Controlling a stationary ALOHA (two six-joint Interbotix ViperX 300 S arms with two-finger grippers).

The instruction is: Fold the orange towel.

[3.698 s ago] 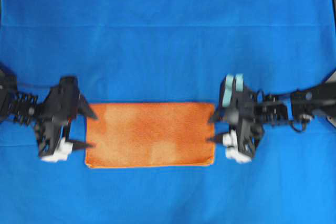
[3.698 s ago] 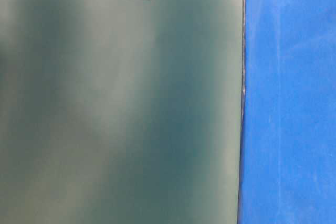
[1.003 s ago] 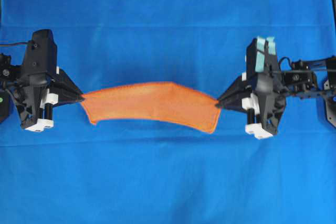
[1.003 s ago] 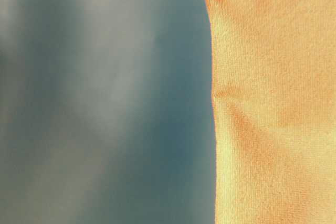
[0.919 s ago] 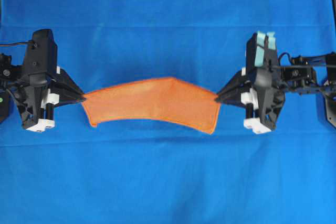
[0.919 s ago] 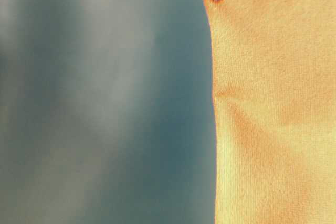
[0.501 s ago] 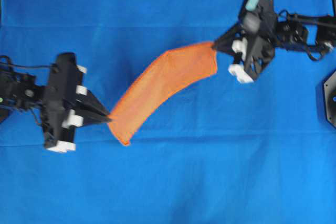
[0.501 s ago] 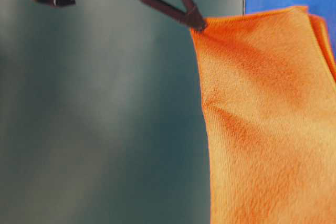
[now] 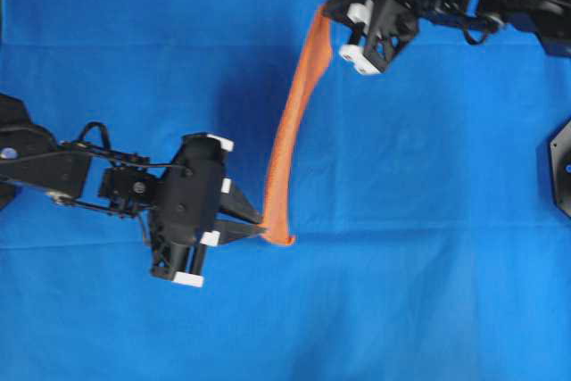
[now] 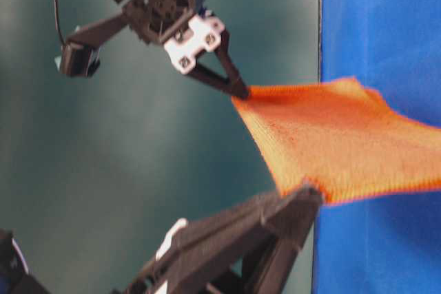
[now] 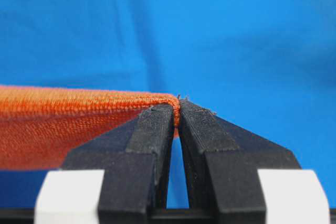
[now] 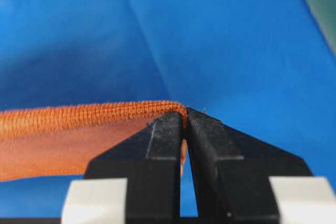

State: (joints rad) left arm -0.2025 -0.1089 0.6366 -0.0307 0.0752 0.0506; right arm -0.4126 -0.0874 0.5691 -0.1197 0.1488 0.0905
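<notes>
— Where is the orange towel point(image 9: 292, 131) seen in relation to each tool?

— It is shown stretched between the two. In the overhead view it is seen edge-on as a narrow orange band running from the right tool point(image 9: 326, 12) near the top of the picture down to the left tool point(image 9: 264, 231) at lower centre, above the blue cloth point(image 9: 428, 220) that covers the bench. One end of the towel is gripped at each tool's tip.

— How are the tools set?

— Both are seen pinched nearly shut on the fabric. In the left wrist view the towel's hemmed corner point(image 11: 170, 103) is caught between the black fingers point(image 11: 152, 135), and the rest of the cloth is carried off to the left of the picture. The same is shown in the right wrist view: a stitched corner point(image 12: 178, 109) is clamped between the fingers point(image 12: 165, 140), with the cloth trailing to the left.

— Is the towel resting on the bench?

— It is held up off the blue cloth at both gripped ends. In the table-level view the towel point(image 10: 337, 139) is shown spread as a sheet between one tool at upper left point(image 10: 241, 91) and another in the blurred foreground point(image 10: 311, 196). Whether any other part touches the cloth cannot be told.
</notes>
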